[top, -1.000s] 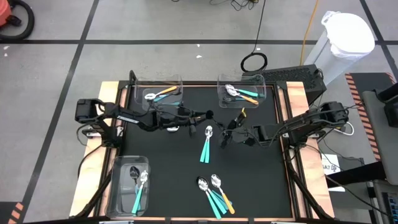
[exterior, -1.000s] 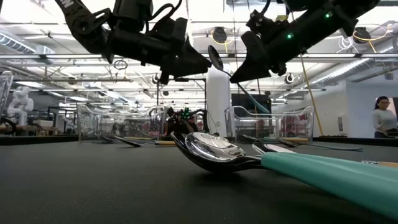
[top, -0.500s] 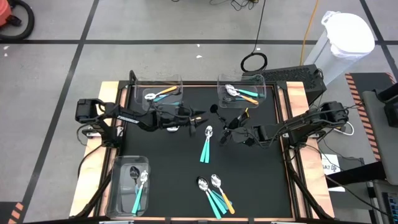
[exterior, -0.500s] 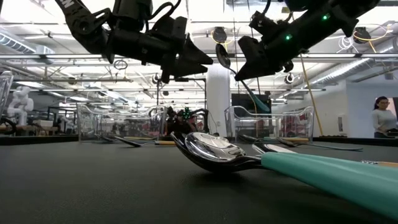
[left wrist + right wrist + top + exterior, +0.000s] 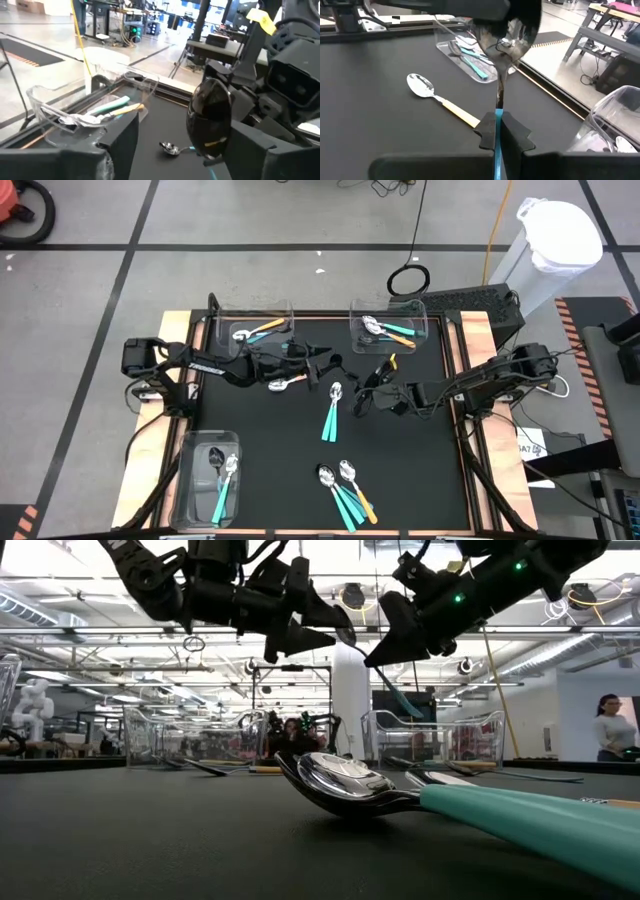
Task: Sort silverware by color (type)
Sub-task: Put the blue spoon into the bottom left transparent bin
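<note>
My right gripper [image 5: 497, 132] hovers over the table's middle [image 5: 362, 387], shut on a teal-handled spoon. The spoon's shiny bowl [image 5: 507, 30] points at my left arm. My left gripper [image 5: 182, 132] is open at mid-table [image 5: 335, 363], with a finger on either side of that bowl [image 5: 210, 117]; I cannot tell if it touches. An orange-handled spoon [image 5: 440, 102] lies flat under the left arm [image 5: 283, 385]. Two teal spoons [image 5: 330, 415] lie side by side mid-table, and three more spoons [image 5: 345, 490] lie near the near edge. My right gripper pinches the spoon's teal handle [image 5: 496, 122] between its two fingers, close to the dark neck below the bowl. It reaches in from the table's right. The spoon is lifted clear of the table, its bowl sticking out past the fingertips toward my left gripper.
Three clear bins hold spoons: one at the far left [image 5: 255, 330], one at the far right [image 5: 388, 328] and one at the near left corner [image 5: 210, 480]. The black mat [image 5: 420, 470] has bare room at the right. A person [image 5: 615, 730] stands beyond the table.
My left gripper has moved toward the table's right and risen a little, closing in on the held spoon until its fingers flank the bowl. This uncovered the orange-handled spoon beneath the arm. My right gripper has shifted slightly toward the left arm, still holding the spoon.
</note>
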Available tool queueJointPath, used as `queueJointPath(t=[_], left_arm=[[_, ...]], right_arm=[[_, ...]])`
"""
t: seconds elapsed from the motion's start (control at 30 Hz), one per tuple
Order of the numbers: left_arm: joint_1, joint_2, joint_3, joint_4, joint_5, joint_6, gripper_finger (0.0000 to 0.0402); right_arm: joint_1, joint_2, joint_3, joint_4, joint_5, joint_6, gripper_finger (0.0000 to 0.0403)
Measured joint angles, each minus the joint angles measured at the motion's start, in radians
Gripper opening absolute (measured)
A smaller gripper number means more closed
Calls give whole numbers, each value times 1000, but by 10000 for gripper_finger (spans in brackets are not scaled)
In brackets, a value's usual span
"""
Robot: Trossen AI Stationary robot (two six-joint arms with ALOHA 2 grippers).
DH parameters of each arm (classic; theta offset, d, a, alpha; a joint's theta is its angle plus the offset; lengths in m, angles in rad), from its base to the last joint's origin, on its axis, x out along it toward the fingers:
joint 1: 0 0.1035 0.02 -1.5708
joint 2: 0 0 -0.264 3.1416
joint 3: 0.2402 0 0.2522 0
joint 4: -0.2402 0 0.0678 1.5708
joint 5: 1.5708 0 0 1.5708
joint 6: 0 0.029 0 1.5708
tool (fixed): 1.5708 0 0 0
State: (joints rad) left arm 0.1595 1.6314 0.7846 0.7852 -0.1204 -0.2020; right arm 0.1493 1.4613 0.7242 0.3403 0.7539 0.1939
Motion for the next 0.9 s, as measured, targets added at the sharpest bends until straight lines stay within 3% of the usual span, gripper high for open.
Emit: queueJointPath(t=[0.23,0.67,0.9], left_arm=[[0,0,3,-7,-116,3,171],[6,0,3,-12,-90,61,14],[6,0,3,-34,-87,85,3]], right_arm=[[3,7,0,2,4,-6,0],[3,31,0,11,-21,-23,0],[3,43,0,24,-22,-23,0]])
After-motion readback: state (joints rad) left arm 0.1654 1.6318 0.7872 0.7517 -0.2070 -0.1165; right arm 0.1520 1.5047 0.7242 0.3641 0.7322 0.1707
